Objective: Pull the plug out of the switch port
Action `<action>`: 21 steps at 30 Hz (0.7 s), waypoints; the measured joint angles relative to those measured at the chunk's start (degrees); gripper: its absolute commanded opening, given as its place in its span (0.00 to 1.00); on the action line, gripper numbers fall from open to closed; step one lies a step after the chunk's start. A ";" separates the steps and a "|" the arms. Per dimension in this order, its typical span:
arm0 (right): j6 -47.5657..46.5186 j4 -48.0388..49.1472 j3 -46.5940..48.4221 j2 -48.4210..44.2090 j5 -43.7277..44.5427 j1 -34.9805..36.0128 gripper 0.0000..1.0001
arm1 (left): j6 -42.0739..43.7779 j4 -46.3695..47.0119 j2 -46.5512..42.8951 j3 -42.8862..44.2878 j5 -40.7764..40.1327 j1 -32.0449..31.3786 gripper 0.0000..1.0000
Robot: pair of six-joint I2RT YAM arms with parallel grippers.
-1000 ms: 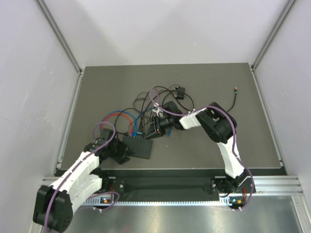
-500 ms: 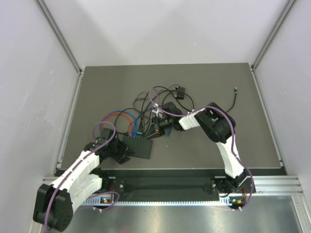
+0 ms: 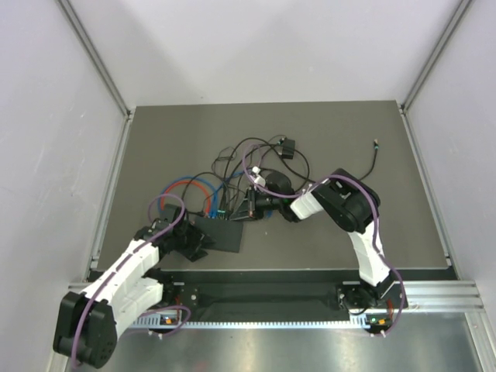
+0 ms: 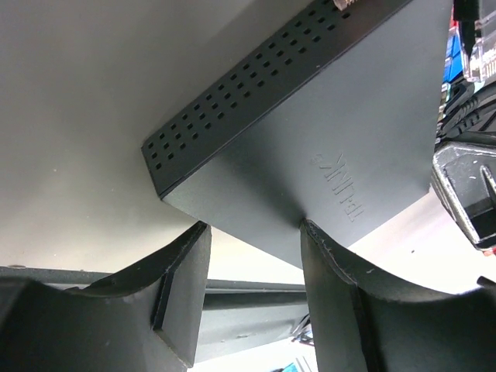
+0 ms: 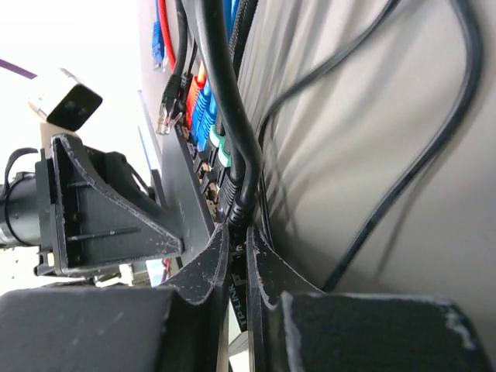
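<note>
The flat black switch (image 3: 220,233) lies near the table's front, its port row facing away from the arms. My left gripper (image 3: 195,243) stands over its near left corner, and in the left wrist view the switch (image 4: 310,147) rests against both fingertips (image 4: 194,248), but the jaws are part open and don't grip that corner. My right gripper (image 3: 249,206) reaches in from the right, level with the ports. In the right wrist view its fingers (image 5: 221,256) are pinched on the black plug (image 5: 239,203) at the switch port (image 5: 232,221). The plug's thick black cable (image 5: 221,85) runs away upward.
Blue, orange and green plugs (image 5: 203,108) fill the neighbouring ports, and a loose clear plug (image 5: 164,116) hangs beside them. Coiled blue and red cables (image 3: 186,190) lie left of the right gripper. A black adapter block (image 3: 287,147) with thin tangled cable lies behind, and another loose cable (image 3: 374,159) far right.
The right gripper has closed down onto the black plug, and its arm has shifted slightly to the right. The left gripper and the switch have stayed put.
</note>
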 measured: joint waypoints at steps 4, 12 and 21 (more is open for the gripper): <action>2.34 0.48 1.09 0.04 1.16 0.17 0.00 | 0.09 0.07 1.25 0.85 -0.35 0.07 0.54; 17.14 8.00 0.63 3.48 2.86 -0.13 0.00 | 0.61 0.55 4.26 2.45 -0.59 0.17 0.54; 26.58 18.58 -2.45 3.91 5.62 -0.68 0.00 | 1.88 -1.09 5.29 3.87 -1.46 0.17 0.54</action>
